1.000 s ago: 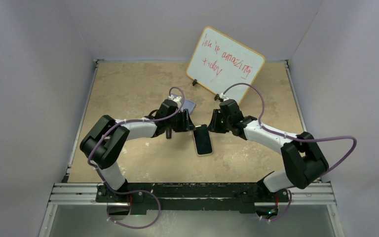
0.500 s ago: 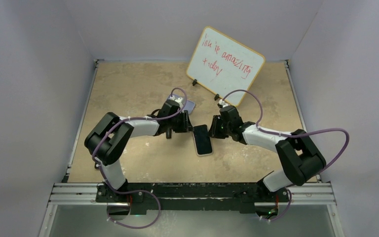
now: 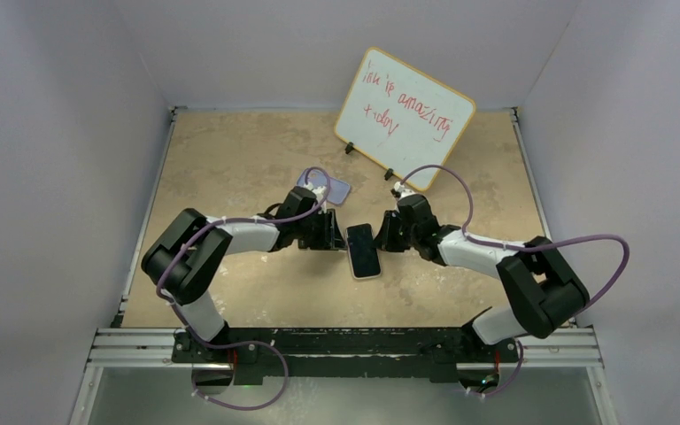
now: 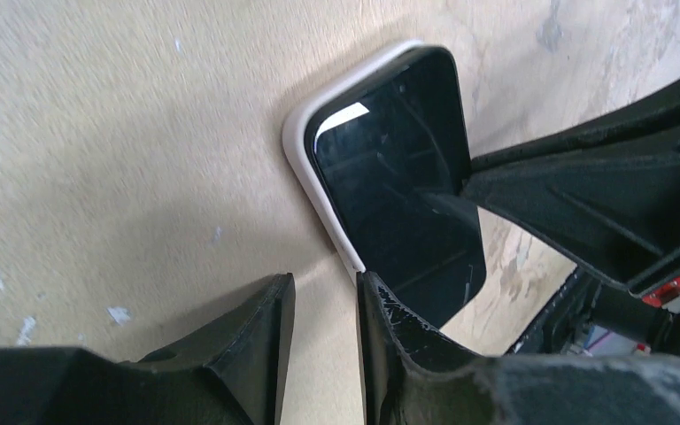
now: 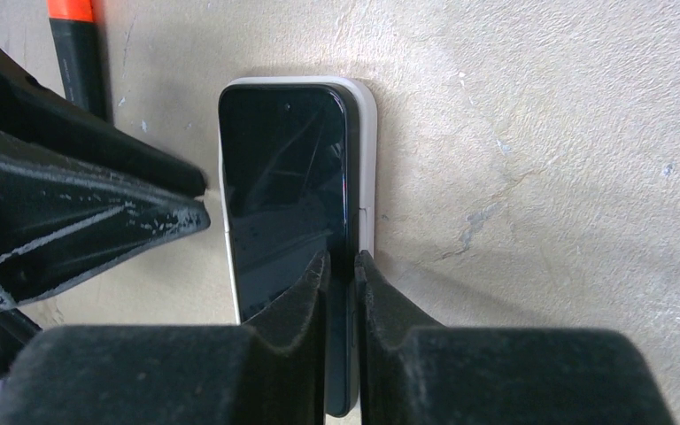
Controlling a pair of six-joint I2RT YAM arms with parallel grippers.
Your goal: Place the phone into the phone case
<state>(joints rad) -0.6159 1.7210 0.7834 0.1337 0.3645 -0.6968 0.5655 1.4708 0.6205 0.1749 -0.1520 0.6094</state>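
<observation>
The phone (image 3: pixel 363 251), with a black screen, lies mid-table on a pale whitish phone case (image 5: pixel 367 133), whose rim also shows in the left wrist view (image 4: pixel 305 168). In the right wrist view the phone's (image 5: pixel 283 177) right long edge is tilted up out of the case. My right gripper (image 5: pixel 341 258) is shut on that raised edge and sits at the phone's right side (image 3: pixel 382 239). My left gripper (image 4: pixel 323 279) is at the phone's left side (image 3: pixel 340 240). Its jaws are a narrow gap apart with nothing between, and one fingertip touches the case rim.
A lavender-blue phone-sized shell (image 3: pixel 336 188) lies behind the left wrist, partly hidden by it. A whiteboard (image 3: pixel 405 115) with red writing stands at the back. A black marker with an orange cap (image 5: pixel 75 35) lies just left of the phone. Grey walls enclose the table.
Both grippers have moved nearer along the phone's two sides and closed in on it. The phone has barely shifted.
</observation>
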